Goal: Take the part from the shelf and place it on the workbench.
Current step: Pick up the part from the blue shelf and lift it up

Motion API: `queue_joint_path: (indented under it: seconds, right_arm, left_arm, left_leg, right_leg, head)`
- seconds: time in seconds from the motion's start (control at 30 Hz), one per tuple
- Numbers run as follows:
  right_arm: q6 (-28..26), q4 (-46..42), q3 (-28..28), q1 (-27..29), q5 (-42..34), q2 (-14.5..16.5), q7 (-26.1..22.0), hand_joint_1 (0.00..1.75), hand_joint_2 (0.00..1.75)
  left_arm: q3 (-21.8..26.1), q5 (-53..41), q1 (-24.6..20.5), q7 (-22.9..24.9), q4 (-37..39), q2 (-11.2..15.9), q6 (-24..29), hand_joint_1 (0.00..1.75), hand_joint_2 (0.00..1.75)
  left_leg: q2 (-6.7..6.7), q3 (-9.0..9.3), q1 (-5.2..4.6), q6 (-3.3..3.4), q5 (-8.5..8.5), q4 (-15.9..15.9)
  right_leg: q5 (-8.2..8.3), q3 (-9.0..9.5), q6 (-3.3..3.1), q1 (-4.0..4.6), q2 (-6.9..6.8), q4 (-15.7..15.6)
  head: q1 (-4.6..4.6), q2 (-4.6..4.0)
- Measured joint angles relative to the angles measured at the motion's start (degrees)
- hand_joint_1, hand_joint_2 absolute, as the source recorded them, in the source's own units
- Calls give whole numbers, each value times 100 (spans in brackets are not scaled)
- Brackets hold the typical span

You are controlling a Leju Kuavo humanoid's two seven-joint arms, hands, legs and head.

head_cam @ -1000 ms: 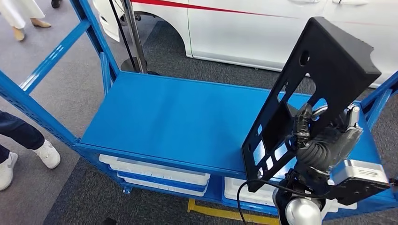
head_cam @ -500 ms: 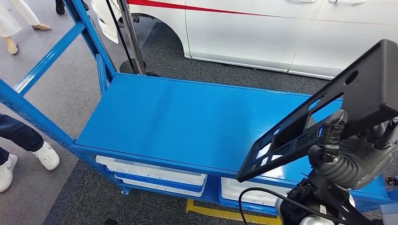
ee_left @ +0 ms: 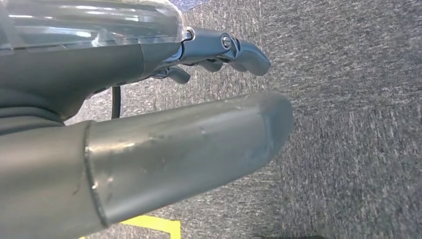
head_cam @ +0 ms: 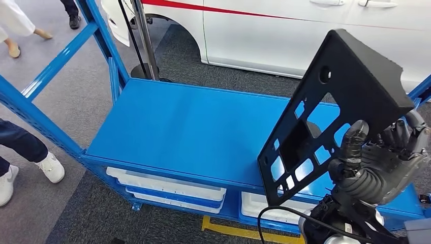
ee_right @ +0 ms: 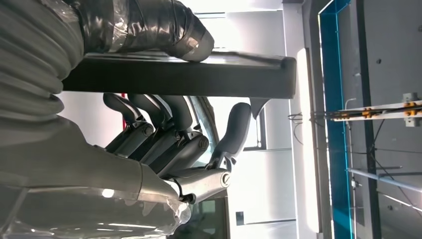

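Observation:
The part (head_cam: 350,96) is a flat black plate with several cut-out windows and a round hole. My right hand (head_cam: 381,162) grips its lower edge and holds it up steeply on end, above the right end of the blue shelf (head_cam: 193,127). In the right wrist view the taped thumb (ee_right: 144,25) presses on one face of the part's edge (ee_right: 174,74), and the dark fingers (ee_right: 164,129) curl behind the other face. My left hand (ee_left: 149,114) hangs over grey carpet, fingers loosely out, holding nothing.
The blue shelf board lies bare, with white bins (head_cam: 167,188) on the level below. Blue frame posts (head_cam: 30,112) rise at the left. A white car (head_cam: 284,30) and a metal pole (head_cam: 145,40) stand behind. A person's shoe (head_cam: 51,166) is at the left.
Half a second ago the part was leaning over at an angle and further right; now my right hand has swung it back up on end. The left hand hangs as before.

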Motion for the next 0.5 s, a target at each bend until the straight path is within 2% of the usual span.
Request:
queue_joint_path:
  seconds: [0.07, 0.13, 0.17, 0.23, 0.27, 0.3, 0.33, 0.37, 0.43, 0.47, 0.5]
  right_arm:
    - [45, -7, 24, -14, 2, -4, 26, 175, 175]
    - [74, -19, 49, -28, 5, -5, 60, 175, 175]
    - [87, -26, 64, -34, 8, -5, 77, 175, 175]
    - [98, -36, 93, -38, 13, -5, 97, 175, 175]
    - [102, -36, 106, -38, 16, -6, 109, 175, 175]
    - [107, -36, 115, -38, 23, -7, 120, 175, 175]
    - [111, -36, 122, -38, 39, -8, 135, 175, 175]
    - [115, -36, 128, -38, 58, -9, 157, 175, 175]
    - [117, -36, 133, -42, 93, -10, 192, 175, 175]
    - [117, -36, 134, -46, 100, -10, 206, 175, 175]
    - [117, -35, 135, -50, 103, -11, 219, 175, 175]
  left_arm:
    - [3, 1, -2, -1, 0, -1, 0, 0, 0]
    - [5, 2, -6, -5, 0, -8, -1, 0, 0]
    - [5, 2, -8, -8, 0, -13, -1, 0, 0]
    - [8, 2, -4, -9, 0, -19, -1, 0, 0]
    - [11, 2, 1, -9, 0, -19, -1, 0, 0]
    - [14, 2, 6, -9, 0, -20, -1, 0, 0]
    - [15, 2, 10, -9, 0, -21, -2, 0, 0]
    - [16, 2, 10, -9, 0, -21, -2, 0, 0]
    - [16, 1, 4, -9, 0, -21, -2, 0, 0]
    - [17, 0, -3, -9, 0, -21, -1, 0, 0]
    - [17, 0, -7, -10, 0, -21, -2, 0, 0]
  left_leg:
    - [0, -7, 2, -64, 3, -5]
    - [3, -44, 19, -125, -96, 103]
    - [4, -130, 25, -150, -231, 302]
    - [6, -444, 31, -190, -599, 997]
    - [6, -607, 31, -204, -733, 1354]
    - [6, -702, 31, -211, -767, 1563]
    - [6, -695, 31, -210, -685, 1553]
    - [7, -582, 31, -199, -506, 1319]
    - [5, -201, 19, -156, -134, 523]
    - [1, -57, 8, -131, -42, 216]
    - [-3, 15, -5, -109, -16, 47]
  right_leg:
    - [6, -4, -55, 13, 11, -22]
    - [35, 12, -131, 2, 3, -70]
    - [48, 18, -165, -9, -5, -92]
    - [55, 10, -197, -5, -17, -98]
    - [55, 5, -199, -1, -19, -96]
    - [55, 5, -199, 2, -20, -93]
    - [54, 8, -200, 4, -19, -90]
    - [51, 16, -198, 4, -17, -86]
    - [39, 30, -180, 14, -11, -76]
    - [36, 23, -161, 22, -8, -69]
    - [38, 12, -138, 30, -6, -64]
  head:
    - [-3, 0]
    - [-2, 0]
    - [-3, 0]
    - [-4, 0]
    - [-3, 0]
    - [-3, 0]
    - [-3, 0]
    - [-3, 0]
    - [-3, 0]
    - [-3, 0]
    - [-3, 0]
